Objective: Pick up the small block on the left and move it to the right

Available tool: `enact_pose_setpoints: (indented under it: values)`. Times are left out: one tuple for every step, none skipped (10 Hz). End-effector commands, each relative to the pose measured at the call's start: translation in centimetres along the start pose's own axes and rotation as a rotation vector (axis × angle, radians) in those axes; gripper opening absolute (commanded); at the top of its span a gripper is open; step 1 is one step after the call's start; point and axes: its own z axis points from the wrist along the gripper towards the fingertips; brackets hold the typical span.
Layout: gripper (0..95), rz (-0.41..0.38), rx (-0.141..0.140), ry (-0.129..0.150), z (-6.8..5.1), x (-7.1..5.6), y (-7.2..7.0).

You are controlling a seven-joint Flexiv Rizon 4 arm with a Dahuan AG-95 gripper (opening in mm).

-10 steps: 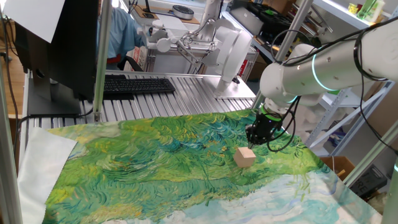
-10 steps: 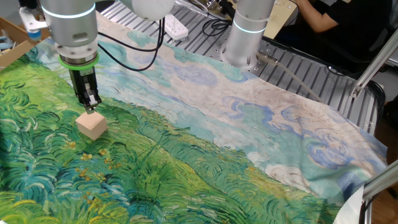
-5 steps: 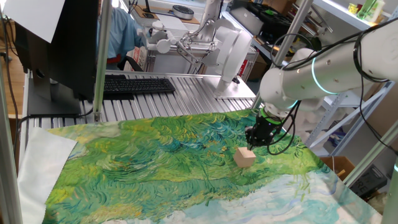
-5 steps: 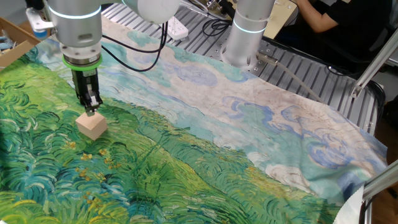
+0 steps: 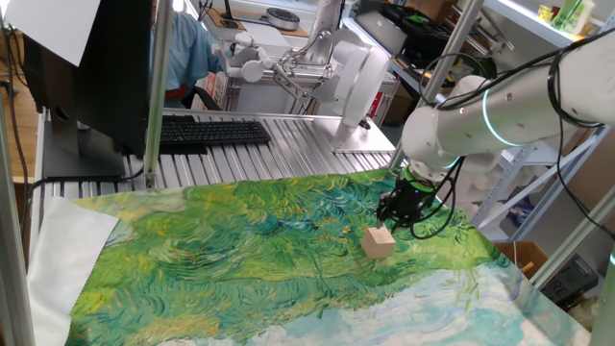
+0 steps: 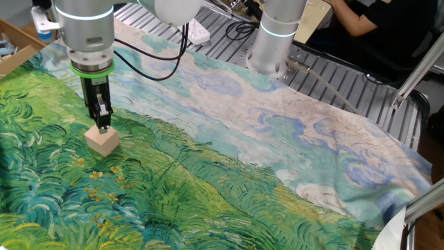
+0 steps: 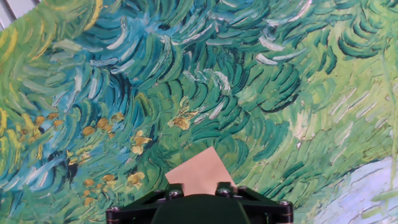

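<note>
The small block is a plain tan wooden cube lying on the painted cloth; it also shows in both fixed views. My gripper hangs just above the block's far top edge, its fingers close together with nothing between them. In one fixed view the gripper sits just behind and above the block. In the hand view the block shows at the bottom centre, partly hidden by the black gripper body; the fingertips show there too.
The green and blue painted cloth covers the table. A keyboard and a monitor stand behind it. The arm's base stands at the back. A cardboard box lies at the far left.
The gripper has hardly moved. The block has not moved.
</note>
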Motion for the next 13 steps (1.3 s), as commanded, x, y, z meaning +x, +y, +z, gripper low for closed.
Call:
enact_pose_setpoints:
  values:
    - [95.0, 0.003, 0.0, -0.003, 0.0, 0.02, -0.01]
    - [95.0, -0.027, 0.0, -0.003, 0.01, 0.02, -0.01]
    - [95.0, -0.073, 0.009, -0.006, 0.01, 0.02, -0.01]
    - [95.0, -0.112, 0.014, -0.008, 0.02, 0.02, -0.02]
    - [95.0, -0.149, 0.015, -0.009, 0.05, 0.03, -0.02]
    - [95.0, -0.172, 0.015, -0.009, 0.06, 0.03, -0.02]
    - [95.0, -0.203, 0.016, -0.009, 0.07, 0.03, -0.02]
    - [95.0, -0.222, 0.017, -0.009, 0.08, 0.03, -0.02]
    - [95.0, -0.233, 0.017, -0.009, 0.08, 0.03, -0.02]
    - [95.0, -0.278, 0.019, -0.009, 0.12, 0.04, -0.03]
    - [95.0, -0.321, 0.02, -0.006, 0.16, 0.06, -0.04]
    - [95.0, -0.349, 0.02, -0.006, 0.26, 0.1, -0.08]
    - [95.0, -0.382, 0.021, -0.005, 0.46, 0.17, -0.14]
